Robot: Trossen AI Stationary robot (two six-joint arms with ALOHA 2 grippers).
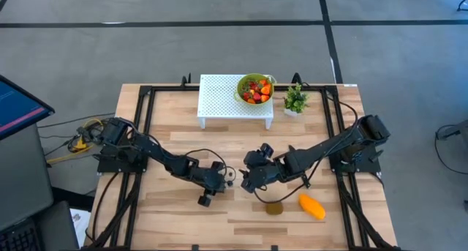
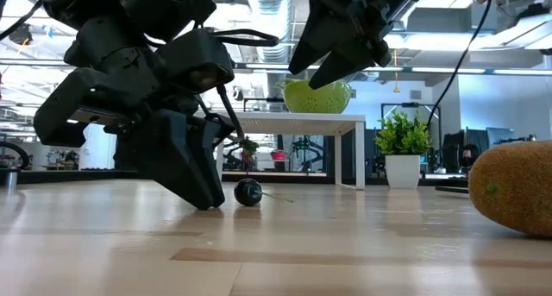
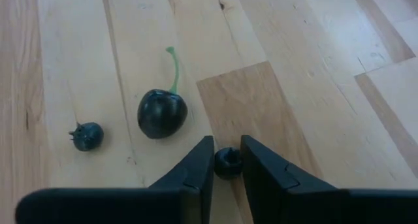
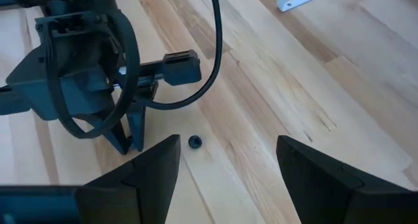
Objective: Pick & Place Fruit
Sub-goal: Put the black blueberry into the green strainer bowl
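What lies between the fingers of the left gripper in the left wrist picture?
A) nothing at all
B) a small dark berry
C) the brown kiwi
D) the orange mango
B: in the left wrist view the left gripper has its two fingers on either side of a small dark berry on the table, while the larger dark cherry with a green stem lies apart from them.
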